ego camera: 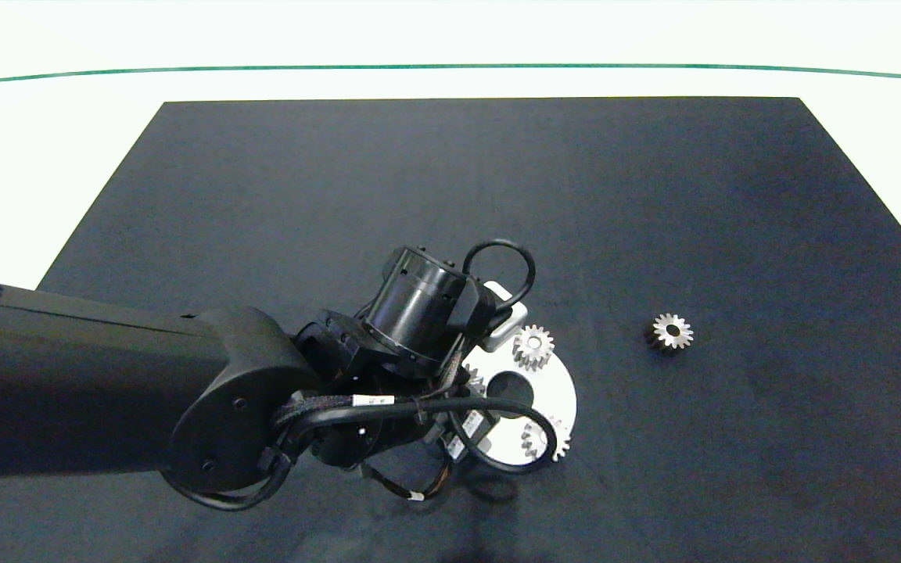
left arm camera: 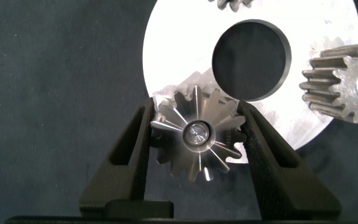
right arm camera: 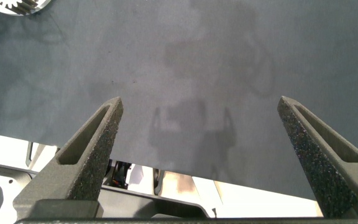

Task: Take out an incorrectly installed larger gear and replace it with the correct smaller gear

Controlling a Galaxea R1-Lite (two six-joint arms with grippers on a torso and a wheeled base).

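Note:
In the left wrist view the larger gear (left arm camera: 194, 134), with long pointed teeth, sits on a pin at the rim of the round white plate (left arm camera: 179, 37). My left gripper (left arm camera: 194, 109) is shut on it, one finger against the teeth on each side. A smaller gear (left arm camera: 347, 84) stands on the plate's edge nearby. In the head view the left arm (ego camera: 419, 313) covers the larger gear, while two smaller gears (ego camera: 533, 346) (ego camera: 548, 442) show on the plate (ego camera: 564, 395). A loose smaller gear (ego camera: 670, 331) lies on the mat to the right. My right gripper (right arm camera: 201, 102) hangs open over bare mat.
The plate has a large round centre hole (left arm camera: 250, 59). A dark mat (ego camera: 497, 195) covers the white table. Its front edge shows below my right gripper, and a corner of the plate (right arm camera: 11, 5) shows in that view. The right arm is outside the head view.

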